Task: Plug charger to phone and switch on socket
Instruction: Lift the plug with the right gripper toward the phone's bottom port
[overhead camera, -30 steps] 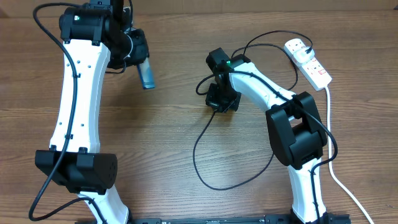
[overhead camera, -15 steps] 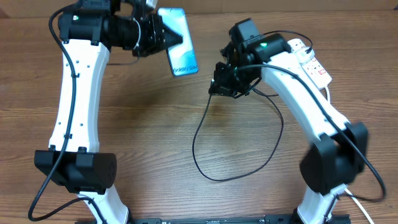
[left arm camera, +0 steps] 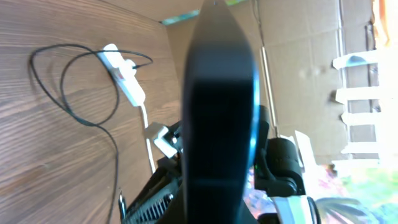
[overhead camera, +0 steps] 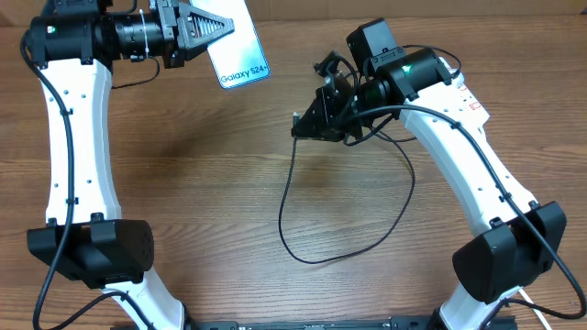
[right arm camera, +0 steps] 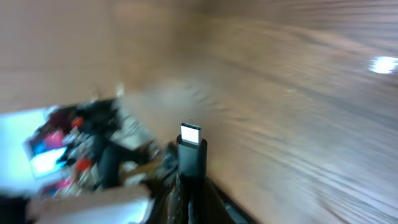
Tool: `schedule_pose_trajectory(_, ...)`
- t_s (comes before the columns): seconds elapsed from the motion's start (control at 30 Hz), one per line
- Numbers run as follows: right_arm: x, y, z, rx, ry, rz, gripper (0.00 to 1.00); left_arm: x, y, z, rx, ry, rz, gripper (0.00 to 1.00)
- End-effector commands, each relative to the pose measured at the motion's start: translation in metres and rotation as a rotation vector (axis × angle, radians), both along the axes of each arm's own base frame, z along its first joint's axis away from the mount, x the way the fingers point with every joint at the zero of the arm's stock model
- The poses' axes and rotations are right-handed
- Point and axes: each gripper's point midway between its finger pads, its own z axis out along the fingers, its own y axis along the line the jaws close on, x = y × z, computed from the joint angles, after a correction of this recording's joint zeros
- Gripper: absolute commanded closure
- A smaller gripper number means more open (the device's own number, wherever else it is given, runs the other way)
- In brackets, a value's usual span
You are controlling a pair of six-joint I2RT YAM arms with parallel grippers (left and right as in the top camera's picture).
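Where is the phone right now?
Overhead view, upper left of centre: the slim black-edged smartphone with a light blue screen is clamped in the left gripper, across from the right gripper.

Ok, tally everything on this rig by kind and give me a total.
phone: 1
charger cable: 1
power strip: 1
robot arms: 2
Total: 5
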Motion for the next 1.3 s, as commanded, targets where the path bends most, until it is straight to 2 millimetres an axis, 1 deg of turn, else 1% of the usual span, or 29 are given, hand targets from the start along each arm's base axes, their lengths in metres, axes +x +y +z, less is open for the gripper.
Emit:
schedule_pose_trajectory(0.0, -0.020, 0.017, 0.036, 0.220, -0.035, 0.149, 0.96, -0.008, -0.006, 0.013, -0.039, -0.006, -0.033, 0.96)
schedule_pose_trajectory(0.13, -0.031, 0.021, 0.053, 0.324, -0.055, 0.220, 0.96, -0.001, -0.002, 0.004, 0.009, 0.013, 0.014, 0.96)
schedule_pose_trajectory(0.23, -0.037, 0.022, 0.060, 0.373, -0.059, 0.248, 0.96, -0.001, -0.002, 0.005, 0.006, 0.014, 0.017, 0.96)
schedule_pose_trajectory(0.37, -0.047, 0.023, 0.076, 0.479, -0.081, 0.305, 0.96, 0.002, 0.000, 0.005, 0.009, 0.016, 0.028, 0.96)
schedule_pose_trajectory(0.53, -0.048, 0.023, 0.080, 0.508, -0.103, 0.322, 0.96, 0.003, 0.000, -0.004, 0.039, 0.044, 0.048, 0.96)
schedule_pose_trajectory(0.67, -0.048, 0.025, 0.080, 0.509, -0.110, 0.328, 0.96, 0.001, -0.005, -0.022, 0.055, 0.106, 0.027, 0.96)
schedule_pose_trajectory(0.7, -0.049, 0.025, 0.079, 0.506, -0.111, 0.329, 0.96, 0.001, -0.007, -0.029, 0.056, 0.129, 0.020, 0.96)
schedule_pose_trajectory(0.73, -0.048, 0.027, 0.073, 0.471, -0.120, 0.328, 0.96, 0.003, -0.010, -0.039, 0.061, 0.151, 0.007, 0.96)
schedule_pose_trajectory(0.8, -0.047, 0.027, 0.063, 0.404, -0.126, 0.318, 0.96, 0.006, -0.010, -0.047, 0.079, 0.159, 0.011, 0.96)
schedule_pose_trajectory(0.93, -0.044, 0.024, 0.045, 0.295, -0.134, 0.300, 0.96, 0.013, -0.005, -0.058, 0.145, 0.159, 0.051, 0.96)
schedule_pose_trajectory(1.07, -0.035, 0.017, 0.027, 0.167, -0.125, 0.246, 0.96, 0.020, 0.001, -0.067, 0.203, 0.150, 0.092, 0.96)
schedule_pose_trajectory(1.27, -0.037, 0.020, 0.019, 0.112, -0.145, 0.256, 0.96, 0.025, 0.009, -0.079, 0.273, 0.172, 0.142, 0.96)
